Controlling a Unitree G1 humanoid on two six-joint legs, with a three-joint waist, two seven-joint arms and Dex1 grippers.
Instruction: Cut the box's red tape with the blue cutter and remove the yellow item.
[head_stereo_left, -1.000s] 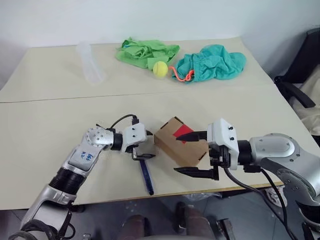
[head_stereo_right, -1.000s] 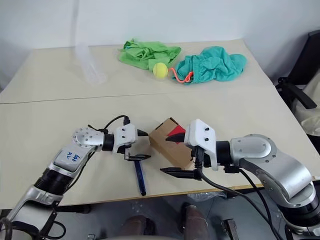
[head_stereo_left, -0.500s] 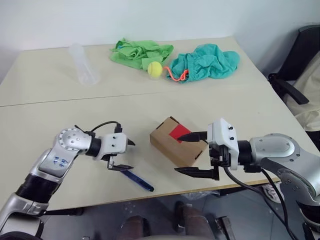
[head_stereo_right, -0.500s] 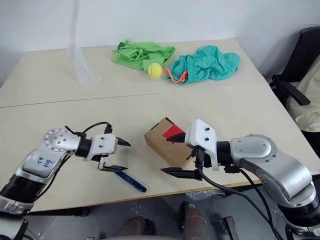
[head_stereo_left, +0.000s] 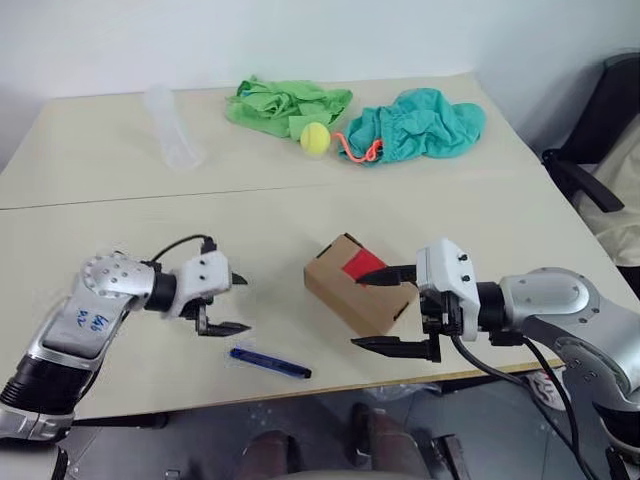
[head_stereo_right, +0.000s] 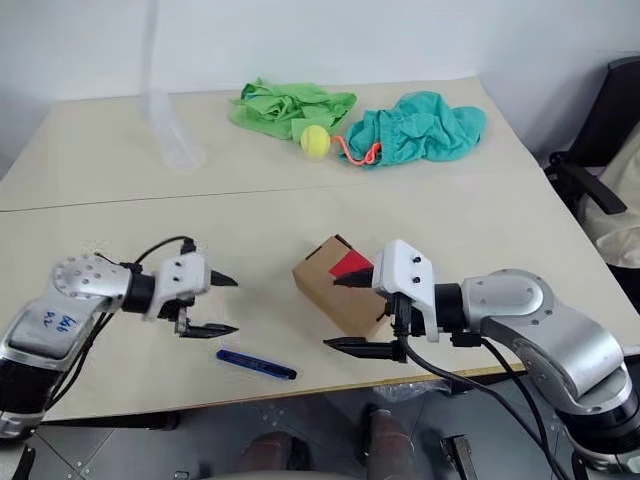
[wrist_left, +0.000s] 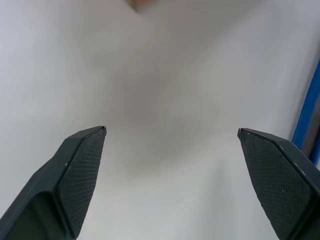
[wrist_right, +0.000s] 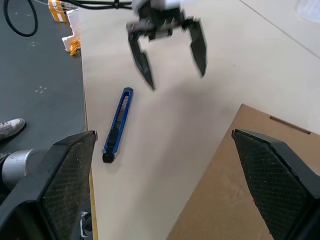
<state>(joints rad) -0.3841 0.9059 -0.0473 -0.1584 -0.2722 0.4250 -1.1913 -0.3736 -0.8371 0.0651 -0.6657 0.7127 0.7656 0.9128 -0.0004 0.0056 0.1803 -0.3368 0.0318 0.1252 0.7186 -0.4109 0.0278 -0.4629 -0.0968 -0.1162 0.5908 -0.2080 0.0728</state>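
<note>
Jaws on both arms are standing wide apart and gripping nothing. That left gripper (head_stereo_left: 228, 303) is hanging over the pale bench (head_stereo_left: 120, 160) with its two black fingers spread, one above the other, tips pointing right toward the carton, and only bare benchtop is showing between them in the left wrist view.

Now the thing that matters: the slim blue pen-like cutter (head_stereo_left: 270, 362) is lying flat on the bench, just on the near side of those left jaws and slightly to their right, close to the near edge. Its long axis is running left to right with a slight slant, the right end sitting nearer the edge. The jaws are hovering apart from it, not touching. The left arm is clearly the nearer one; a short drop toward the near edge, with the fingers turned to straddle the handle across its width, looks like what the pickup is asking for.

Over on the right, the right gripper (head_stereo_left: 393, 309) is bracketing the near right corner of the small brown cardboard box (head_stereo_left: 355, 290), one finger beside the top, the other low on the near side. Whether either finger is touching the cardboard, I cannot tell. The bright red square of tape (head_stereo_left: 362, 266) is sitting uncut on the box's top, flaps shut, and the yellow item is outside it, on the far side of the bench.
</note>
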